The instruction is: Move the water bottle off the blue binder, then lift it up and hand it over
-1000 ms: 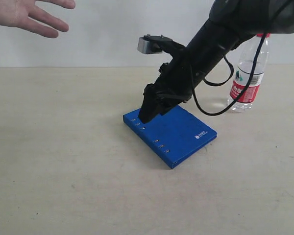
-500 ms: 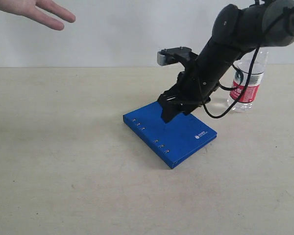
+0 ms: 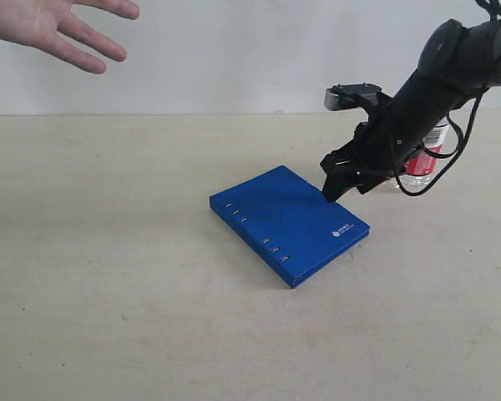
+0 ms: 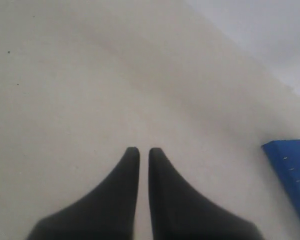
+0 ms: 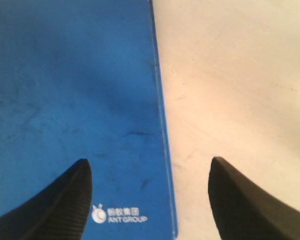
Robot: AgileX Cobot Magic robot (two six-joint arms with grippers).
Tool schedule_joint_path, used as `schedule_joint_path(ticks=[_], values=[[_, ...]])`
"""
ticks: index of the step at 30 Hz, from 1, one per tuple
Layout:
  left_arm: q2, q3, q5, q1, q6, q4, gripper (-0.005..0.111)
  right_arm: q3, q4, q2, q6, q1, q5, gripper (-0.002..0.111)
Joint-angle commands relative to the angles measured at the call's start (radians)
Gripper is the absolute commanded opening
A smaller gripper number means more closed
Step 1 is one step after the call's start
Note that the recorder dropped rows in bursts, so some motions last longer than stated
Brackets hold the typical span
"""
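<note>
The blue binder [image 3: 288,222] lies flat on the table, its slotted spine toward the front left. In the right wrist view the blue binder [image 5: 75,100] fills one side, its white logo [image 5: 119,215] between the fingers. My right gripper [image 3: 334,188] hovers open and empty above the binder's far right edge; in its own view the right gripper [image 5: 150,172] straddles that edge. The water bottle [image 3: 423,163] stands on the table behind the right arm, which hides most of it; only part of its red label shows. My left gripper [image 4: 144,151] is shut over bare table, with a corner of the binder [image 4: 292,170] beside it.
A person's open hand [image 3: 54,29] reaches in at the top left, well above the table. The beige table [image 3: 108,276] stretches wide around the binder, with a pale wall behind it.
My right arm has swung right across the binder, from its left side to its far right edge, toward the bottle. The hand at top left shifted slightly.
</note>
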Motion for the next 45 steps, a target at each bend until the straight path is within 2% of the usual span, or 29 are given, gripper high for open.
schedule_joint_path(ticks=[1,4,7,9,11,13,15,22,24,27,29,31,32,35,37,45], values=[[0.288,-0.103,-0.133,-0.005,0.031,0.131,0.007,-0.004,0.011,0.003,-0.101,-0.011,0.001,0.06],[0.47,-0.188,-0.149,-0.005,-0.005,0.269,0.009,-0.004,0.02,0.005,-0.151,-0.011,-0.035,0.06],[0.615,-0.259,-0.171,-0.042,-0.176,0.438,0.023,-0.004,0.02,0.016,-0.175,-0.011,-0.071,0.06],[0.676,-0.283,-0.244,-0.082,-0.306,0.55,0.034,-0.004,0.021,0.027,-0.183,-0.011,-0.08,0.06],[0.733,-0.302,-0.374,-0.12,-0.487,0.673,0.047,-0.004,0.021,0.047,-0.187,-0.011,-0.093,0.06],[0.789,-0.326,-0.51,-0.143,-0.645,0.795,0.054,-0.004,0.023,0.066,-0.187,-0.011,-0.112,0.06],[0.842,-0.348,-0.591,-0.16,-0.718,0.847,0.054,-0.004,0.025,0.081,-0.207,-0.011,-0.137,0.06],[1.069,-0.44,-0.668,-0.178,-0.73,0.852,0.054,-0.004,0.066,0.101,-0.257,-0.013,-0.14,0.06],[1.128,-0.465,-0.7,-0.178,-0.741,0.857,0.054,-0.004,0.109,0.106,-0.278,-0.013,-0.112,0.057],[1.201,-0.506,-0.754,-0.178,-0.794,0.904,0.054,-0.004,0.195,0.108,-0.324,-0.013,-0.013,0.045],[1.241,-0.536,-0.809,-0.178,-0.827,0.95,0.054,-0.004,0.314,0.108,-0.371,-0.013,0.138,0.038],[1.247,-0.559,-0.795,-0.178,-0.835,0.962,0.054,-0.004,0.414,0.108,-0.417,-0.013,0.31,0.038],[1.247,-0.564,-0.795,-0.178,-0.829,0.962,0.054,-0.004,0.435,0.106,-0.44,-0.013,0.335,0.038],[1.247,-0.57,-0.777,-0.178,-0.822,0.962,0.054,-0.004,0.445,0.097,-0.529,-0.013,0.162,0.038],[1.251,-0.57,-0.736,-0.178,-0.822,0.953,0.054,-0.004,0.445,0.097,-0.492,-0.013,0.111,0.038],[1.284,-0.58,-0.743,-0.178,-0.822,0.968,0.054,-0.003,0.358,0.097,-0.233,-0.013,0.05,0.038]])
